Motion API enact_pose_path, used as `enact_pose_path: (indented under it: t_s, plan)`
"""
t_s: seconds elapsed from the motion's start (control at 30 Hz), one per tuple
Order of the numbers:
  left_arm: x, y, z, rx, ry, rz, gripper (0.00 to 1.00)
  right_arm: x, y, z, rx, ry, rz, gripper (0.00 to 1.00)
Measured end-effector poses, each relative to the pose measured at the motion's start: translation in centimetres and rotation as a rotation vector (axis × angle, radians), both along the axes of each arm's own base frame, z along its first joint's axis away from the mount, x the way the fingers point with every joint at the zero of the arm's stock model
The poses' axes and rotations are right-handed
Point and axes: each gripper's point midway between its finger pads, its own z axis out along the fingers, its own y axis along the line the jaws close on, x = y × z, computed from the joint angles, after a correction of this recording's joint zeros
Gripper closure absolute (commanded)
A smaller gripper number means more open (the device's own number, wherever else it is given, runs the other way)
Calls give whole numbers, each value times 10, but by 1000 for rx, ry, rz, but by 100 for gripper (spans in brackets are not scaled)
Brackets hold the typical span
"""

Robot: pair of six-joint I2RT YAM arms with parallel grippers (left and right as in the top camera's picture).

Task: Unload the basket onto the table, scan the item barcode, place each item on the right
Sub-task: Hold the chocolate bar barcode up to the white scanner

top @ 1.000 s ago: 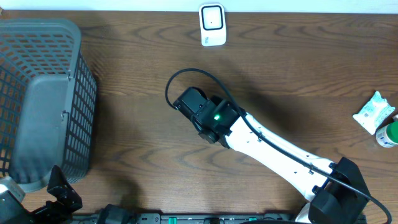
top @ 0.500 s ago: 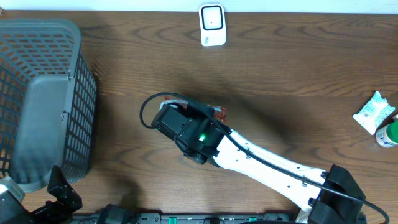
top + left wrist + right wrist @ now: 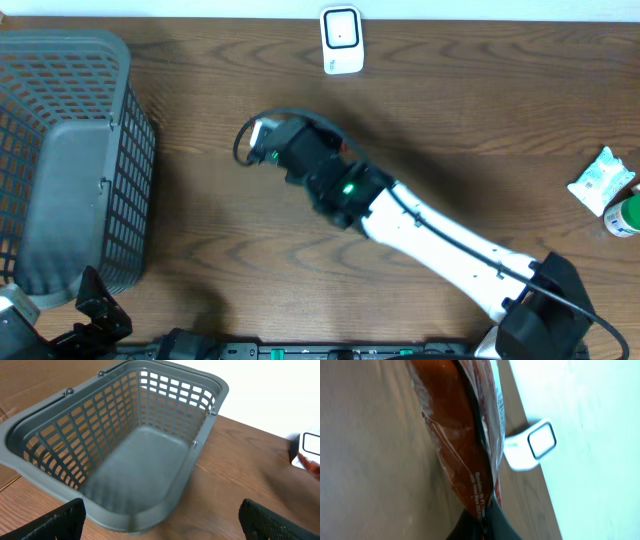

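Observation:
A red-brown plastic packet [image 3: 465, 445], the item, hangs edge-on above the wooden table in the right wrist view. My right gripper [image 3: 484, 519] is shut on its lower seam. The white scanner [image 3: 532, 445] with its dark window stands just beyond the packet at the table's far edge. From overhead, the scanner [image 3: 341, 40] sits at the top centre, and the right arm's wrist [image 3: 320, 170] hovers below and to its left, hiding most of the packet. My left gripper [image 3: 162, 525] is open and empty, raised at the near left.
A grey plastic basket [image 3: 100, 60] fills the left side, seen close in the left wrist view [image 3: 215, 387]. A white pouch [image 3: 602, 180] and a green-capped bottle [image 3: 624, 215] lie at the right edge.
The right wrist swung down and left, then back up toward the scanner, turning the packet as it went. The left arm has not moved.

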Motion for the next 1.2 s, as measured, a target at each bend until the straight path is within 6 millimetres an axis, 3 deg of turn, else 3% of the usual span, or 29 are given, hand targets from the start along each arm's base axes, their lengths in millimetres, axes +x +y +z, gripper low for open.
enact_pose_path:
  t_s: [0.17, 0.4, 0.53, 0.7, 0.83, 1.03, 1.2]
  plan:
    - [0, 0, 0, 0, 0, 0, 2, 48, -21, 17, 209, 7, -24, 99]
    - [0, 0, 0, 0, 0, 0, 2, 110, -46, 47, 656, 45, -23, 99]
    - [0, 0, 0, -1, 0, 0, 2, 133, -36, 35, 844, 100, -4, 99]
    - [0, 0, 0, 0, -1, 0, 2, 151, -11, -1, 1033, 253, 18, 99]
    - [0, 0, 0, 0, -1, 0, 2, 179, -2, -12, 1170, 351, -27, 99]
    - [0, 0, 0, -1, 0, 0, 2, 220, -13, -10, 1387, 472, -160, 99]
    - [0, 0, 0, 0, 0, 0, 2, 234, -32, -20, 1503, 568, -284, 99]
